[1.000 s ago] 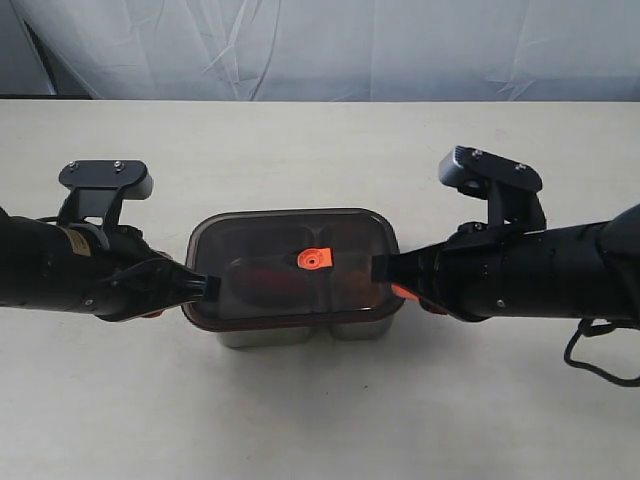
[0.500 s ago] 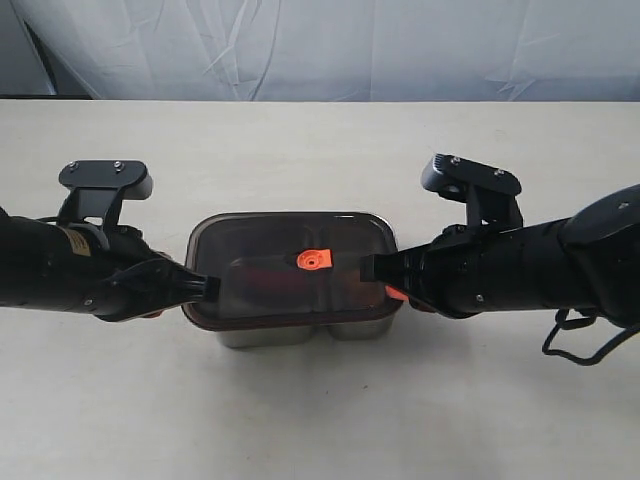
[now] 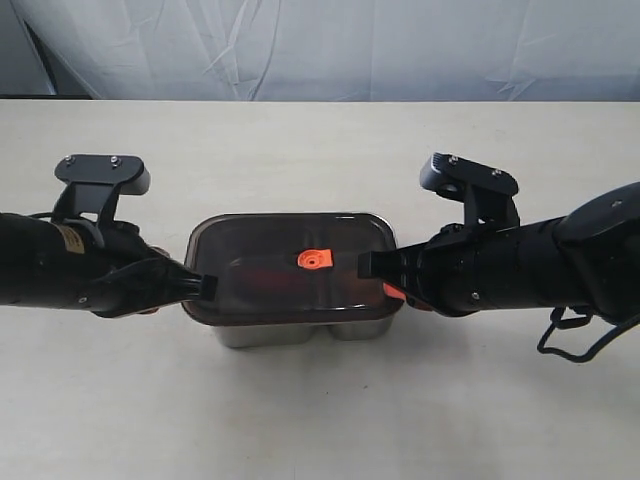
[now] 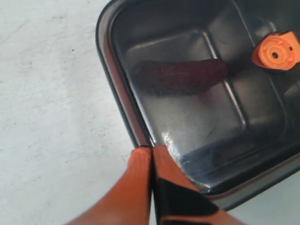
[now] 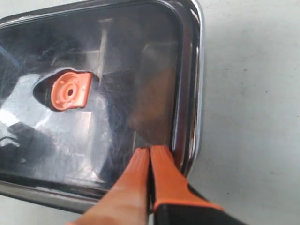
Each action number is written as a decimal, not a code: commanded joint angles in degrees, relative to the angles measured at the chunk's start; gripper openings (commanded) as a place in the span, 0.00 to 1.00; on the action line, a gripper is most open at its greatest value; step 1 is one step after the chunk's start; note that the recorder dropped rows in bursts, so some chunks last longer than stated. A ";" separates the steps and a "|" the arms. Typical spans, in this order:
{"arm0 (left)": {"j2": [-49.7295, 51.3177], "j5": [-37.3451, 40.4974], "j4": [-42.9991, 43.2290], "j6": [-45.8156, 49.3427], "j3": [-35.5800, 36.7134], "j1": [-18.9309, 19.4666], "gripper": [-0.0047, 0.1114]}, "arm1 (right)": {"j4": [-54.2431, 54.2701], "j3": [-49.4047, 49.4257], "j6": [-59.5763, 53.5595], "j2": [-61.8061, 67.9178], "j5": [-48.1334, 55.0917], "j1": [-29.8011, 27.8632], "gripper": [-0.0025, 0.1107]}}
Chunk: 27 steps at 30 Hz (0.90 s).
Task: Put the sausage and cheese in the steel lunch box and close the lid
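Observation:
The dark smoky lid (image 3: 270,255) lies on top of the steel lunch box (image 3: 290,332), its orange valve (image 3: 314,258) at the centre. Through the lid the red sausage (image 4: 180,75) shows in one compartment. A dim brownish shape (image 5: 150,108) under the other end may be the cheese; I cannot make it out clearly. My left gripper (image 3: 208,287) is shut, its orange tips (image 4: 152,149) touching the lid's left edge. My right gripper (image 3: 366,266) is shut too, its tips (image 5: 149,150) resting on the lid just inside its right edge.
The box stands on a pale tabletop (image 3: 320,150), with a white cloth backdrop (image 3: 320,50) behind. Both black arms lie low over the table on either side of the box. A black cable (image 3: 570,340) loops under the right arm.
My right gripper has slid a little leftward onto the lid. The left arm has shifted slightly. The lid has stayed on the box.

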 commanded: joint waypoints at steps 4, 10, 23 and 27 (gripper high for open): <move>-6.69 2.51 4.33 -0.08 -0.30 0.05 0.04 | -1.26 0.45 -0.47 0.80 0.71 0.16 0.02; -7.16 9.15 6.59 -0.32 -0.17 0.05 0.04 | -1.26 0.45 -0.47 0.80 0.71 0.16 0.02; -6.97 -2.01 3.77 -0.20 -0.17 0.05 0.04 | -1.37 0.45 -0.57 0.80 1.44 0.16 0.02; -4.81 -0.14 4.42 0.00 -0.17 0.05 0.04 | -1.52 0.45 -0.57 0.80 1.43 0.16 0.02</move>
